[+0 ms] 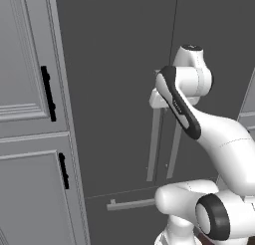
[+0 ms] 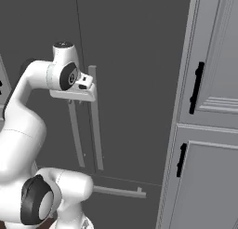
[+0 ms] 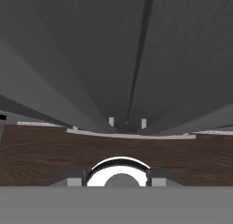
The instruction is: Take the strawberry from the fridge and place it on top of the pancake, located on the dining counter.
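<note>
Tall dark grey fridge (image 1: pixel 119 89), both doors shut (pale vertical bar handles (image 1: pixel 154 144) side by side).

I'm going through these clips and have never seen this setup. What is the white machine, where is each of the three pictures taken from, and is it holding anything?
The white machine is a robot arm on a driving base, in a rendered kitchen. Two pictures come from cameras on the base, behind the arm to its left and right. The third comes from a camera on the hand, looking down the door fronts toward a brown wooden floor. The arm faces the fridge, whose dark doors are closed. Its hand is at the pale vertical handles, shut; whether it grips one I cannot tell. Pale cupboards with black handles stand beside the fridge.
</note>
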Robot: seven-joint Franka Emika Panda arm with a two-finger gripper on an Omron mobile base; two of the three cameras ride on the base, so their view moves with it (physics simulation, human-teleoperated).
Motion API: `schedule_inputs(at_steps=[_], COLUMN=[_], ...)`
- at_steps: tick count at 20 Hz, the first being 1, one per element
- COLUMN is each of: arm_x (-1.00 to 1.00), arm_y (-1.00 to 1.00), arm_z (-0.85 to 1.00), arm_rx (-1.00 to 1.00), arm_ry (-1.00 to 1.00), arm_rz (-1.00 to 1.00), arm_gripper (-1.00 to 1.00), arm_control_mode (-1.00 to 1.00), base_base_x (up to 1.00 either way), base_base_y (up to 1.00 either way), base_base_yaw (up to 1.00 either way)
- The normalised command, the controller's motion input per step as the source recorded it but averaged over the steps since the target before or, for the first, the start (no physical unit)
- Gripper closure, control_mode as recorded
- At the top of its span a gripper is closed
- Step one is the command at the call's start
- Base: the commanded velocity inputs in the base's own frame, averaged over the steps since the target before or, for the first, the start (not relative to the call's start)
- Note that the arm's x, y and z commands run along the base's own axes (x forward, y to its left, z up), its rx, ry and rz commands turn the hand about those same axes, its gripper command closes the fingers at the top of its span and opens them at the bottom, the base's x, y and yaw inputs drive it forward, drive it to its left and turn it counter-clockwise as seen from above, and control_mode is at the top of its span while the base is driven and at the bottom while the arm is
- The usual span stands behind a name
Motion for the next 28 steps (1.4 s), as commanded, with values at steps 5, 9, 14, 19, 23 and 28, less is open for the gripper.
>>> schedule_inputs(at_steps=[5, 9, 14, 19, 23, 28], arm_x=[0.0, 0.0, 0.0, 0.0, 0.0, 0.0], arm_y=[0.0, 0.0, 0.0, 0.0, 0.0, 0.0], arm_z=[0.0, 0.0, 0.0, 0.0, 0.0, 0.0], arm_rx=[0.0, 0.0, 0.0, 0.0, 0.0, 0.0], arm_ry=[0.0, 0.0, 0.0, 0.0, 0.0, 0.0], arm_rz=[0.0, 0.0, 0.0, 0.0, 0.0, 0.0], arm_gripper=[-1.0, -1.0, -1.0, -1.0, -1.0, -1.0], arm_control_mode=[1.0, 1.0, 1.0, 1.0, 1.0, 1.0], base_base_x=[-0.03, -0.61, -0.64, -0.55, -0.41, -0.13], base_base_y=[-0.01, -0.21, -0.08, -0.06, -0.1, -0.08], base_base_yaw=[0.0, 0.0, 0.0, 0.0, 0.0, 0.0])
